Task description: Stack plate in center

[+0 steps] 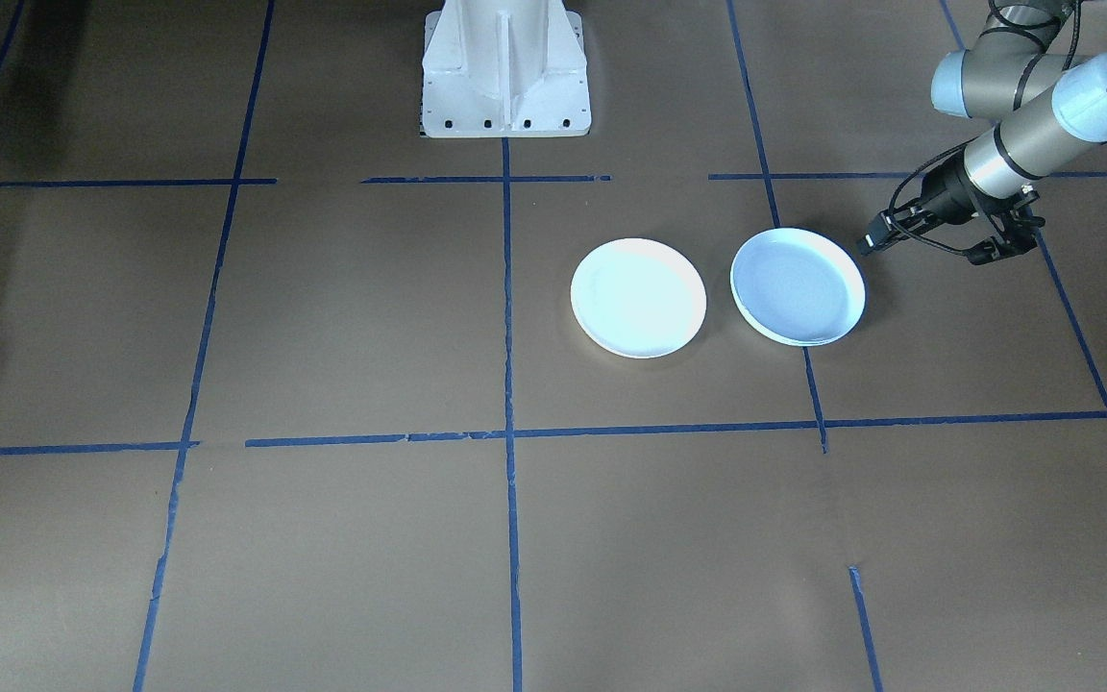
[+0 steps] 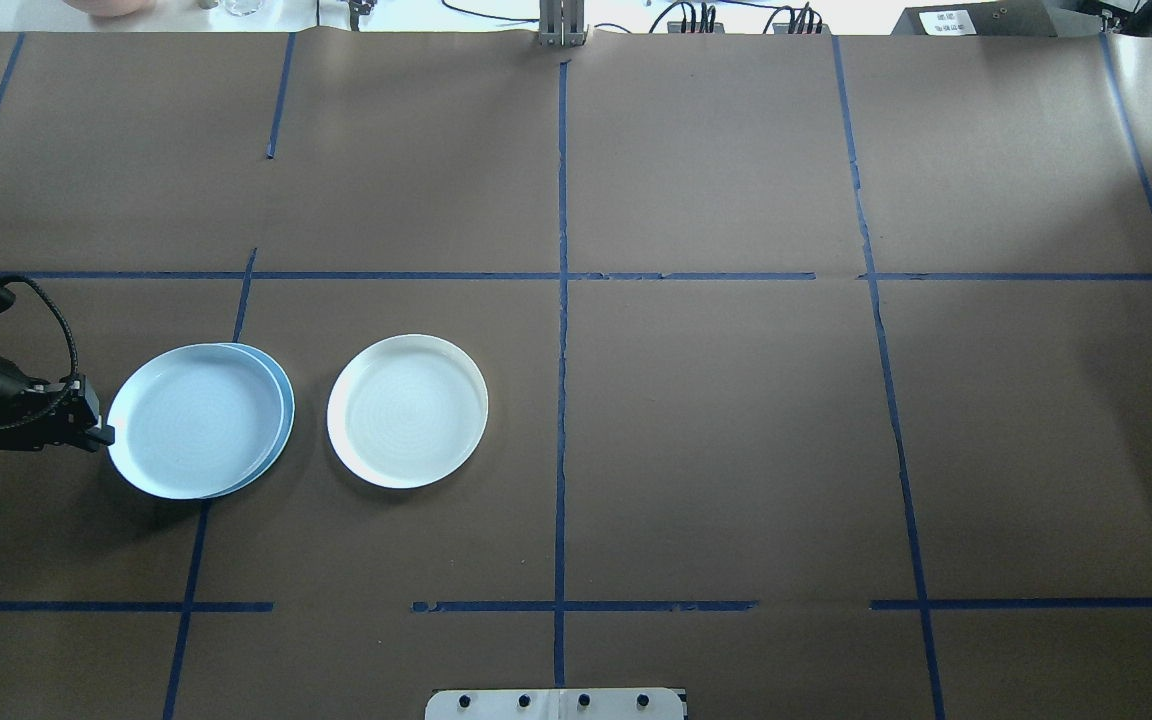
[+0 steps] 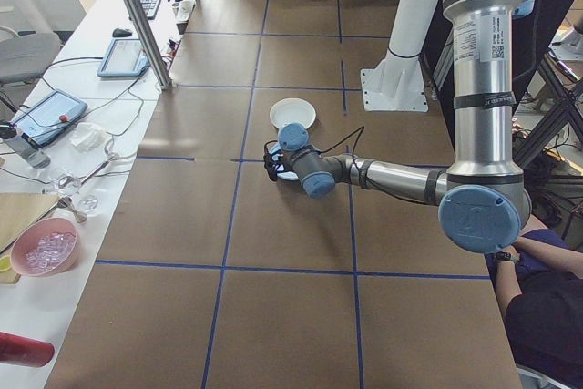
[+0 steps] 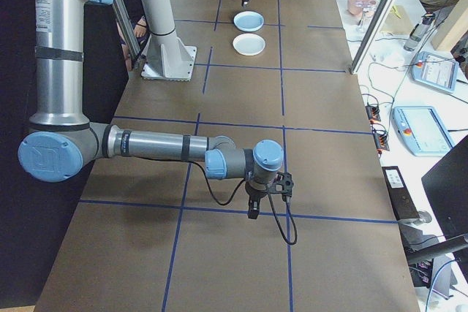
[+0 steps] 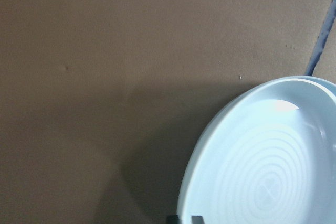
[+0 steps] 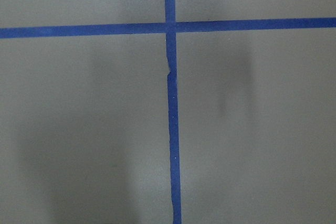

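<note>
Rippled grey-blue plate sits stacked on a second blue plate (offset, lower edge showing right), desk left side. White plate just right, apart. Left gripper at stack's left rim; fingers' state cannot tell. Right gripper hangs over desk near crossing of tape lines, well apart; fingers' state cannot tell.

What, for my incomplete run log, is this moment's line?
ringed plate on blue plate, offset; left gripper at rim; white plate beside

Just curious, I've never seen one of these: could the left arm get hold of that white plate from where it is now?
Probably yes. The left end effector sits beside the stacked blue plates, and the white plate lies just past them, with nothing on it.
</note>
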Robot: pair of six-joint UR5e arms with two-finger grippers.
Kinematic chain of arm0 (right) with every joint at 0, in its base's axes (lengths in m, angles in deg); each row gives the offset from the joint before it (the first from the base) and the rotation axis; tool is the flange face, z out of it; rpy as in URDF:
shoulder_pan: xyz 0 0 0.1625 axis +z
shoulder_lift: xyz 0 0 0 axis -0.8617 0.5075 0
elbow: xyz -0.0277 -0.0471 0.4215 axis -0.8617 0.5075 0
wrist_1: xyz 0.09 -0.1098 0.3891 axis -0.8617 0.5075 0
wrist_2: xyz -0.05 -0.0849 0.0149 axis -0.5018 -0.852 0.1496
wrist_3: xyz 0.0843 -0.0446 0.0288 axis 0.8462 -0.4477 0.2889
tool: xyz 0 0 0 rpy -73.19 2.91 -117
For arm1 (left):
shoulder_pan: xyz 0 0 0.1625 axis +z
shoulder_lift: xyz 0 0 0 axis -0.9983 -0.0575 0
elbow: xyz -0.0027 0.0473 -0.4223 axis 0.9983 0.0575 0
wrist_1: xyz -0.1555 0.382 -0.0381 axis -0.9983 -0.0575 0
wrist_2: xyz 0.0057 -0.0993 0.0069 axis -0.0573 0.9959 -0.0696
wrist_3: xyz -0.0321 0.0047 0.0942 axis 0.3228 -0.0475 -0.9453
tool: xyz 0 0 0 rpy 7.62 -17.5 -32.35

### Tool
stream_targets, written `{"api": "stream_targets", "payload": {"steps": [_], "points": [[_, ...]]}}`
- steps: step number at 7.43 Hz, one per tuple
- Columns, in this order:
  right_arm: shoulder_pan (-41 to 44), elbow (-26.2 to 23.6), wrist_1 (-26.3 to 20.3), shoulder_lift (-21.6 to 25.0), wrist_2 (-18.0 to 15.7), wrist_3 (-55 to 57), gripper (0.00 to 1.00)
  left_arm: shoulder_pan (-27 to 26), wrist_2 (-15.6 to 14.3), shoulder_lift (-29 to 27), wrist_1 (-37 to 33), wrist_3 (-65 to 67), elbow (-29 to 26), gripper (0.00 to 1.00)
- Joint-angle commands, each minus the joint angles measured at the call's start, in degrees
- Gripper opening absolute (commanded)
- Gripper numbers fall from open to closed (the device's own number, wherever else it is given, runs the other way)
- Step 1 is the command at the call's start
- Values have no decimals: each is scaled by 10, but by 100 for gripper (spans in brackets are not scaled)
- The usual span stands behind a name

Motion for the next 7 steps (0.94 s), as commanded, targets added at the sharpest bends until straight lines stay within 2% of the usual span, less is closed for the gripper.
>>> {"api": "stream_targets", "payload": {"steps": [1, 2, 4, 5, 6, 7], "points": [[0, 0, 0, 0, 0, 0, 100, 0, 6, 0, 6, -1, 25, 100], [0, 0, 0, 0, 0, 0, 100, 0, 12, 5, 29, -1, 61, 100], [0, 0, 0, 0, 0, 0, 100, 3, 13, -44, 161, 3, 113, 100], [0, 0, 0, 0, 0, 0, 100, 4, -14, -79, 201, 10, 121, 100], [0, 0, 0, 0, 0, 0, 100, 22, -59, -122, 230, 40, 120, 100], [0, 0, 0, 0, 0, 0, 100, 59, -87, -148, 242, 67, 118, 100]]}}
